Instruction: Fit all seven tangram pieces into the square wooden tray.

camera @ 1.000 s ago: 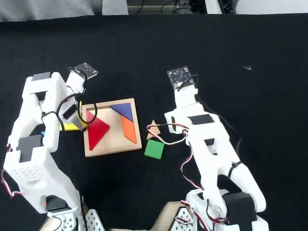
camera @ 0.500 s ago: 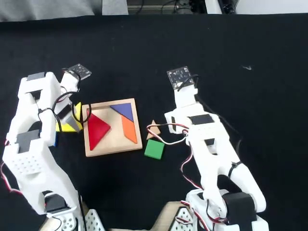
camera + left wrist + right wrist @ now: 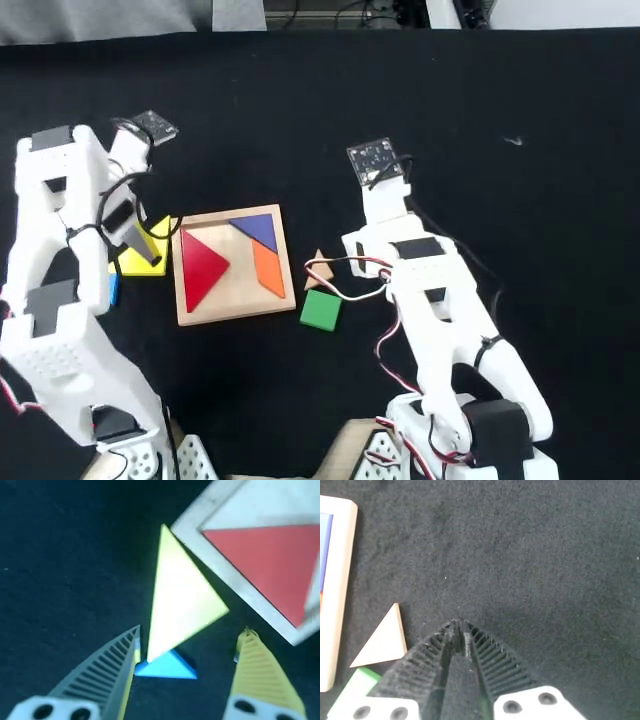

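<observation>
Evidently poising the left tool, apart, over the yellow triangle for grasping, parking the right tool together.

Blue piece mostly hidden behind left arm

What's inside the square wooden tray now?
The square wooden tray holds three flat pieces: a red triangle, a purple-blue triangle and an orange parallelogram; the rest is bare wood. Nothing covers it in the high view.
</observation>
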Motion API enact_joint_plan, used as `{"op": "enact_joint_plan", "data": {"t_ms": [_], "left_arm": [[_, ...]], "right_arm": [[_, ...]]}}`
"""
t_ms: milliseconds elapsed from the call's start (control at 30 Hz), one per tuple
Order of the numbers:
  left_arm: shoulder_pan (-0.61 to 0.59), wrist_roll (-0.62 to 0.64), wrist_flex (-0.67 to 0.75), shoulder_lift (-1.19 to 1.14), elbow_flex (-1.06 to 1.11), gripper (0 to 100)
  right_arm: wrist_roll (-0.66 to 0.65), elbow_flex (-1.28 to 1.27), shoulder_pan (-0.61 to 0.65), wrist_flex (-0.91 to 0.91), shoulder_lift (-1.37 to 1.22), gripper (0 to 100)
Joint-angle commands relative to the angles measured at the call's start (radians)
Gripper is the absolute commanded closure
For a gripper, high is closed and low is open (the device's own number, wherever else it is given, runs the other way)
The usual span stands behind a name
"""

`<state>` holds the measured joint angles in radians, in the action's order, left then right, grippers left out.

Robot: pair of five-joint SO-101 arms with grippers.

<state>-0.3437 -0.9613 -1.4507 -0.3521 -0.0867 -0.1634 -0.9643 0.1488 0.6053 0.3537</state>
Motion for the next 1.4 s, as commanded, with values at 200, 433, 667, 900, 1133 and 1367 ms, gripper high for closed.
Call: {"op": "enact_joint_plan", "data": {"t_ms": [200, 433, 667, 900, 1133, 1367], "left_arm": [[0.062, -0.032, 0.061, 0.173, 0.219, 70], [0.061, -0.034, 0.272, 0.140, 0.344, 70], [0.054, -0.057, 0.301, 0.006, 0.254, 70], [0.050, -0.086, 0.190, -0.127, 0.116, 70], [0.008, -0.161, 0.095, -0.216, -0.018, 70], [-0.005, -0.158, 0.087, -0.222, -0.071, 70]], "right_arm": [[-0.011, 0.005, -0.011, 0.000, 0.045, 98.6], [-0.011, 0.005, -0.011, 0.002, 0.045, 98.6], [-0.011, 0.004, -0.011, 0.002, 0.045, 98.6], [-0.011, 0.004, -0.011, 0.000, 0.045, 98.6], [-0.011, 0.004, -0.011, 0.000, 0.045, 98.6], [-0.011, 0.004, -0.011, 0.000, 0.045, 98.6]]}}
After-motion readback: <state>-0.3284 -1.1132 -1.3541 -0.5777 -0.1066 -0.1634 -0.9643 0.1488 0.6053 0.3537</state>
